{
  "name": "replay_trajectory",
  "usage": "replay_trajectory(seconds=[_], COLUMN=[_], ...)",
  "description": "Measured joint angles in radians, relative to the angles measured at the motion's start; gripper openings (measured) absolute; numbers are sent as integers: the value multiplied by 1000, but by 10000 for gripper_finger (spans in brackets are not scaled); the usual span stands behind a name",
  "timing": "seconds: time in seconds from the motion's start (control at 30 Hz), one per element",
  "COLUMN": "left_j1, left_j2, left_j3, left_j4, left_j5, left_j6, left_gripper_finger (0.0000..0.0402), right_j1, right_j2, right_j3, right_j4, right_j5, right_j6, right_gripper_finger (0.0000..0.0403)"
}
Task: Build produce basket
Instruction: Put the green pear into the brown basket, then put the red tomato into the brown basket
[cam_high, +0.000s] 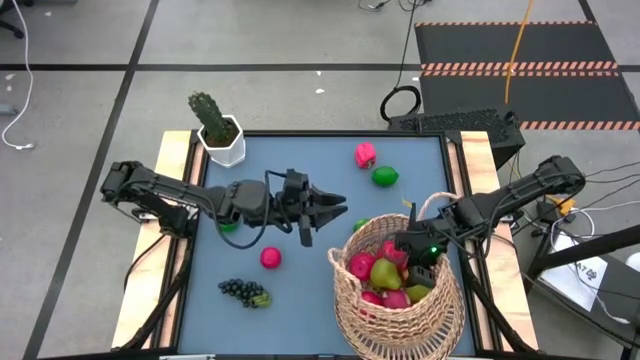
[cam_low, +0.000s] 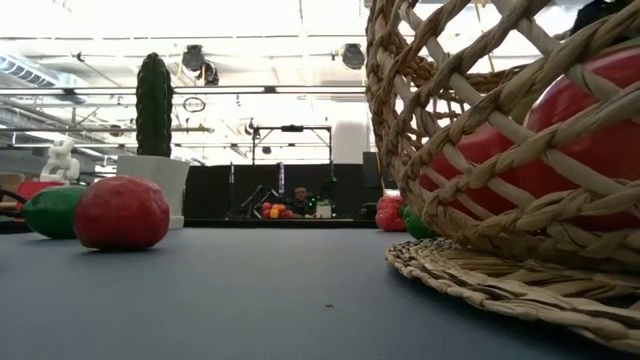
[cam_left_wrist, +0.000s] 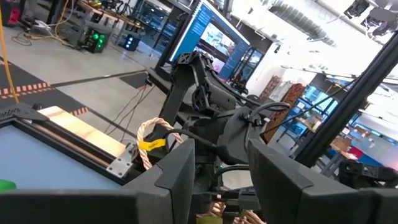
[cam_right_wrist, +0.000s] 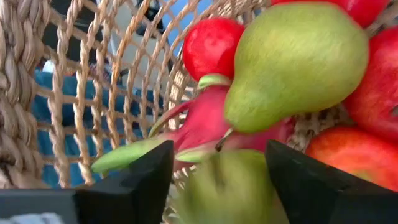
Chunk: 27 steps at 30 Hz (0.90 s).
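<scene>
Basket (cam_high: 400, 300): large tan wicker, stands at about 5 o'clock on the blue counter (cam_high: 300, 180); its loop handle arches over the far rim. In the low view its woven wall (cam_low: 480, 150) fills the right side, with red fruit showing through the weave.
Produce in basket: a yellow-green pear (cam_right_wrist: 298, 62), a red apple (cam_right_wrist: 211, 46), a pink dragon fruit (cam_right_wrist: 199, 124) and more red fruit lie piled together inside.
Produce on counter: a red bell pepper (cam_high: 365, 154) and a green lime (cam_high: 385, 177) side by side at about 1 o'clock; a pink-red apple (cam_high: 270, 257) at about 7 o'clock; a dark grape bunch (cam_high: 243, 291) just nearer the front edge; a green fruit (cam_high: 229, 227) partly hidden under the left arm; another green one (cam_high: 360, 225) just beside the basket's far-left rim.
Right tool (cam_right_wrist: 217, 180): reaches down inside the basket from 3 o'clock, its fingers spread apart over the pile; a blurred green fruit (cam_right_wrist: 230, 186) sits between them, and whether they grip it I cannot tell.
Left tool (cam_high: 335, 203): hangs over the middle of the counter, pointing toward 3 o'clock at the basket; fingers (cam_left_wrist: 180, 180) partly apart, nothing between them.
Cactus pot (cam_high: 222, 140): white, with a green cactus, at the 11 o'clock corner.
</scene>
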Motion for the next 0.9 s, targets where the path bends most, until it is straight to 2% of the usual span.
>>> replay_trajectory(seconds=[0.17, 0.3, 0.57, 0.77, 0.9], left_j1=[-11, -19, -31, -45, -58], left_j2=[0, 0, 0, 0, 0], left_j3=[0, 0, 0, 0, 0], left_j4=[0, -3, -92, -198, -246], left_j5=[0, 0, 0, 17, 17], left_j6=[4, 4, -26, -57, -77], left_gripper_finger=[147, 147, 147, 147, 147], right_j1=[4, 4, 1, 1, 0], right_j2=[0, 0, -3, -3, -3], right_j3=[0, 0, 0, 1, 1], right_j4=[3, 74, 383, 482, 532], right_j5=[-4, -4, 3, 4, 48], right_j6=[1, 16, 83, 163, 191], right_gripper_finger=[303, 328, 316, 313, 313])
